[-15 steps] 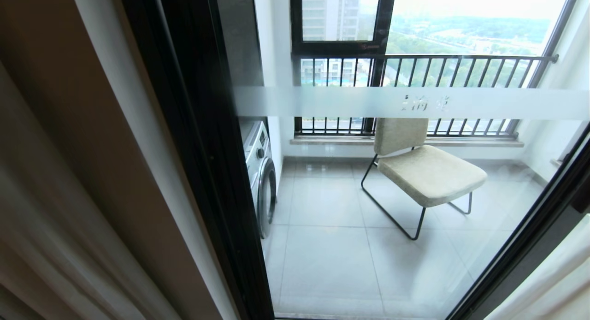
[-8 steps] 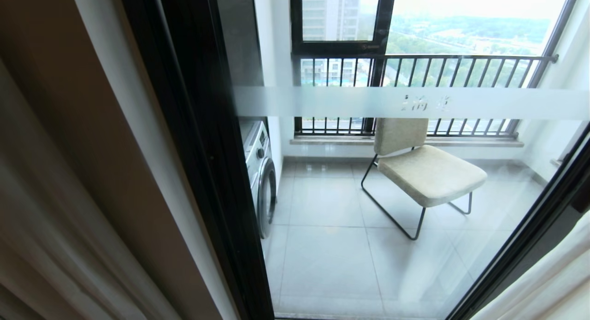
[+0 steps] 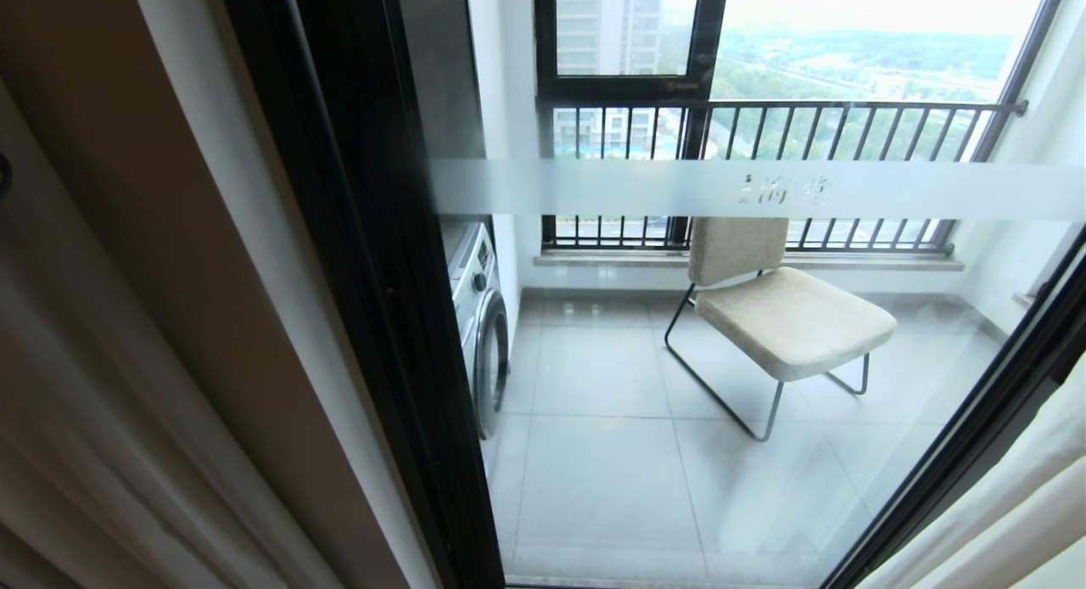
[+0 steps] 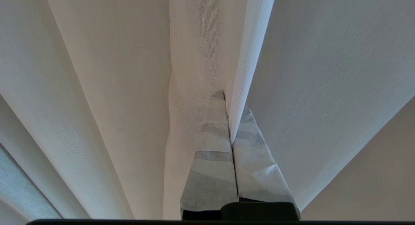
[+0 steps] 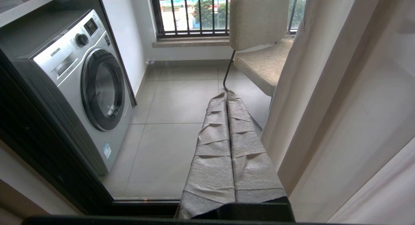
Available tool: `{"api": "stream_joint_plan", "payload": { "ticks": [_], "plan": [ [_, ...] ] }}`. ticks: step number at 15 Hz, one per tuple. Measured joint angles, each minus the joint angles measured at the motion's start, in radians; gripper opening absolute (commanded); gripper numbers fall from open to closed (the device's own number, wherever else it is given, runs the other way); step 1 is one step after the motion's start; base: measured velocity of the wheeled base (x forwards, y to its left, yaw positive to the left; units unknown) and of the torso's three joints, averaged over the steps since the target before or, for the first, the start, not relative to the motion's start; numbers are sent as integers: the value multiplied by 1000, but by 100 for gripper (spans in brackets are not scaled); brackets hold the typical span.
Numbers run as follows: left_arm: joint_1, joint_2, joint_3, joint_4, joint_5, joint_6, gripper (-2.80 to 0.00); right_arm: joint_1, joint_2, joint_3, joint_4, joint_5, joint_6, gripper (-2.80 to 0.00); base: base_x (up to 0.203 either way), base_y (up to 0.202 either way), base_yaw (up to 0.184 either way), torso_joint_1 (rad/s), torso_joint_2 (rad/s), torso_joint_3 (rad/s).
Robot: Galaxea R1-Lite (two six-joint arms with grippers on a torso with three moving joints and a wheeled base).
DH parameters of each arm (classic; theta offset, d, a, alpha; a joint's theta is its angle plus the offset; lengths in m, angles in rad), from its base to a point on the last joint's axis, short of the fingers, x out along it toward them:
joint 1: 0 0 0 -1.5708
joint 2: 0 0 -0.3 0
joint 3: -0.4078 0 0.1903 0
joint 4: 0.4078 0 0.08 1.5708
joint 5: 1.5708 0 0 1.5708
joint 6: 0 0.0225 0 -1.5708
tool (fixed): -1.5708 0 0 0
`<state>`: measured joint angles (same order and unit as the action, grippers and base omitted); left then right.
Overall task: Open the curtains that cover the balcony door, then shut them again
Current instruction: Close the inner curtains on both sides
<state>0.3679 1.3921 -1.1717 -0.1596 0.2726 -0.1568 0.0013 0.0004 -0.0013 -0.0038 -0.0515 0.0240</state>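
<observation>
The balcony door (image 3: 365, 275) fills the head view: black frame, clear glass and a frosted band (image 3: 645, 190) with small characters. The cream curtains hang bunched at the left (image 3: 102, 419) and reach in at the lower right corner (image 3: 1010, 521). Neither gripper shows in the head view. In the left wrist view my left gripper (image 4: 231, 103) is shut on a vertical fold of the curtains (image 4: 129, 88), pinched between its tape-wrapped fingers. My right gripper (image 5: 227, 94) is shut on nothing, low in front of the glass, with a curtain panel (image 5: 340, 114) just beside it.
Behind the glass stand a silver washing machine (image 3: 479, 317), a beige chair (image 3: 789, 317) on black wire legs, a grey tiled floor (image 3: 611, 462), and a black-framed window with railing bars (image 3: 764, 114).
The curtain at the lower right has crept a little further across the door. The folds of the left curtain have shifted slightly.
</observation>
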Motion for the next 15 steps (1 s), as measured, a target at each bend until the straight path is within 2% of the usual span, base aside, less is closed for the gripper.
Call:
{"api": "stream_joint_plan", "payload": {
  "ticks": [9, 15],
  "plan": [
    [-9, -8, -3, 1, -10, 0, -280, 0, 0, 0, 0, 0, 0, -280, 0, 0, 0, 0, 0, 0],
    [-124, -78, -2, 2, -95, 0, -280, 0, 0, 0, 0, -1, 0, -280, 0, 0, 0, 0, 0, 0]
  ]
}}
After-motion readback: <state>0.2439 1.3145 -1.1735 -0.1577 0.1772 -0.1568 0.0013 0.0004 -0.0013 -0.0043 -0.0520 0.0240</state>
